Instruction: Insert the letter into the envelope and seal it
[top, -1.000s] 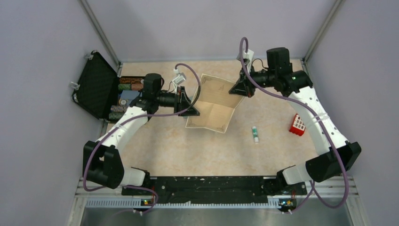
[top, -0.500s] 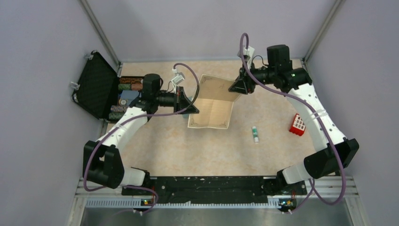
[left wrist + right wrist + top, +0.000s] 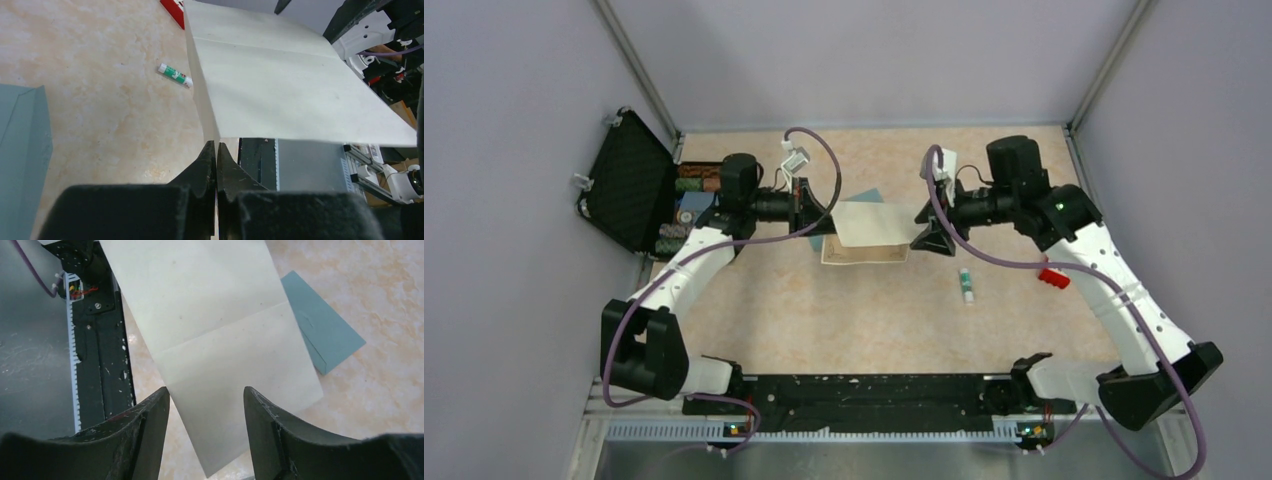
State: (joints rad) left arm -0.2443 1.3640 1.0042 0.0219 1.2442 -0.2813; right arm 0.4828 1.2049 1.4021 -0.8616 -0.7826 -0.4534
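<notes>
The letter (image 3: 871,223) is a beige sheet, doubled over with its pale back upward and a printed strip showing along its near edge. My left gripper (image 3: 828,227) is shut on the sheet's left edge; in the left wrist view the jaws (image 3: 216,146) pinch the letter (image 3: 280,85) at its corner. My right gripper (image 3: 921,228) stands open at the right edge. In the right wrist view its fingers (image 3: 150,430) straddle a corner of the letter (image 3: 215,325) without touching it. The teal envelope (image 3: 868,196) lies flat behind the sheet, mostly hidden from above, and shows as the envelope (image 3: 320,330) and the envelope (image 3: 20,135) in the wrist views.
An open black case (image 3: 634,185) holding stacked chips stands at the left edge of the table. A glue stick (image 3: 965,285) lies right of centre, with a red block (image 3: 1054,277) further right under the right arm. Grey walls close in three sides.
The right gripper carried the letter's far edge toward the near side, folding the sheet over, then opened. The left gripper shut on the left edge.
</notes>
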